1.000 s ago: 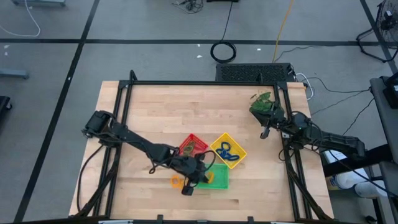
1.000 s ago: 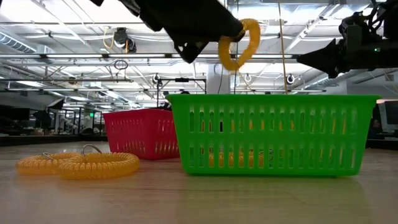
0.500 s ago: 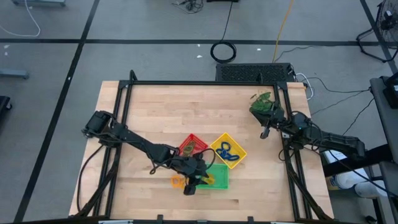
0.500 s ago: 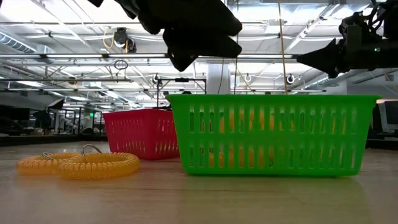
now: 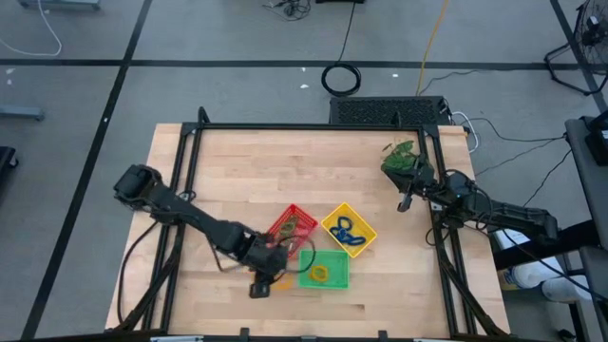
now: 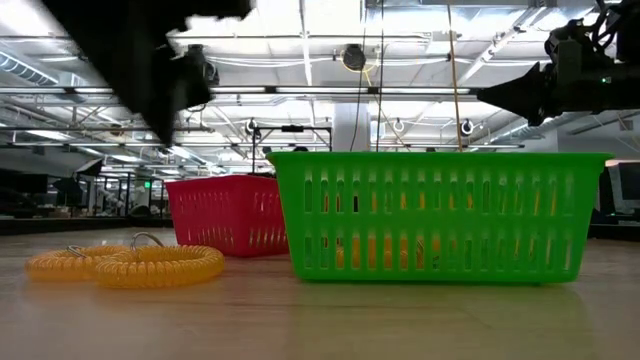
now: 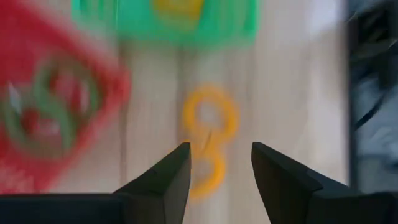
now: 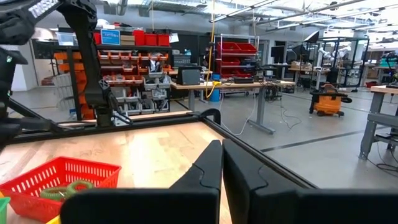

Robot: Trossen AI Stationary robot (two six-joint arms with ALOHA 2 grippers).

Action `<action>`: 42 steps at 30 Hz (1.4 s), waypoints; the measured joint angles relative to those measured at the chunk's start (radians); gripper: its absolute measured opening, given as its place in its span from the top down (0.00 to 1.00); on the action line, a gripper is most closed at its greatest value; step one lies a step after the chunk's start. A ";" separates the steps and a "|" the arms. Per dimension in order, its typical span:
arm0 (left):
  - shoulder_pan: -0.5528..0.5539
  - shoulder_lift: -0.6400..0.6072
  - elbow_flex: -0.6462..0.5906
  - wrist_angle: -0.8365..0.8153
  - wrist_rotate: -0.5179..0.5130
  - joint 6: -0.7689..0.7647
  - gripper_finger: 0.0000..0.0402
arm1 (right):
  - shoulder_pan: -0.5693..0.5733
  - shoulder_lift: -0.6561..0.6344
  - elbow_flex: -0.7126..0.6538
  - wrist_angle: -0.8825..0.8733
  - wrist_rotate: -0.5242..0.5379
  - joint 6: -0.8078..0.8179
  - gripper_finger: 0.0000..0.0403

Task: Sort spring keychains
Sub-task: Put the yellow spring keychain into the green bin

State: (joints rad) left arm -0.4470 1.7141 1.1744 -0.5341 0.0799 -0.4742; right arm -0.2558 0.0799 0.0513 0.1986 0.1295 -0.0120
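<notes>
High view: an orange spring keychain (image 5: 321, 275) now lies inside the green tray (image 5: 324, 269) near the surface's front edge, where a second ago it hung from the left gripper above that tray. That drop is done, so one more orange coil is sorted. Two orange spring keychains (image 6: 125, 264) remain loose on the bare surface, touching each other, just beside the green tray on the side toward the left arm. In the left wrist view they lie directly ahead of the fingers (image 7: 163, 180).

The left gripper (image 5: 263, 283) has swung away from the green tray and now sits over those two loose coils, its fingers spread and empty. I judge it is lining up for the next pick, and since the pair lie linked together, it may lift both at once.

The red tray (image 5: 293, 223) stands behind the green one and holds green keychains (image 8: 68, 188). The yellow tray (image 5: 366, 234) beside it holds blue keychains (image 5: 348, 231). With only the two orange coils outside the trays, the sorting looks close to finished.

The right gripper (image 5: 405, 202) waits near the surface's right edge, unchanged over the last second, its fingers pressed together, just beside the leafy plant (image 5: 400, 157) near the far right corner.
</notes>
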 joint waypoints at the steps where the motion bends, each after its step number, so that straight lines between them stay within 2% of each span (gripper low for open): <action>1: -0.018 0.003 0.000 -0.046 -0.015 -0.026 0.57 | 0.000 0.000 0.000 0.000 0.000 0.000 1.00; 4: -0.067 0.016 -0.002 -0.125 -0.074 -0.087 0.60 | 0.000 0.000 0.000 0.000 0.000 0.000 1.00; 8: -0.110 0.027 -0.010 -0.115 -0.164 -0.126 0.62 | 0.000 0.000 0.000 -0.001 0.000 0.000 1.00; 13: -0.139 0.038 -0.008 -0.082 -0.213 -0.182 0.63 | 0.000 0.000 0.000 0.005 0.000 0.000 1.00; 28: -0.182 0.204 -0.006 0.032 -0.218 -0.111 0.63 | 0.000 0.004 0.000 0.007 0.000 0.000 1.00; 38: -0.182 0.233 -0.005 0.035 -0.214 -0.115 0.63 | 0.000 0.004 0.000 0.007 0.000 0.000 1.00; 42: -0.181 0.234 -0.006 0.032 -0.199 -0.110 0.69 | 0.000 0.004 0.000 0.007 0.000 0.000 1.00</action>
State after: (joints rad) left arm -0.6279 1.9484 1.1687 -0.5022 -0.1191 -0.5838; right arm -0.2554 0.0834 0.0513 0.2058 0.1295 -0.0120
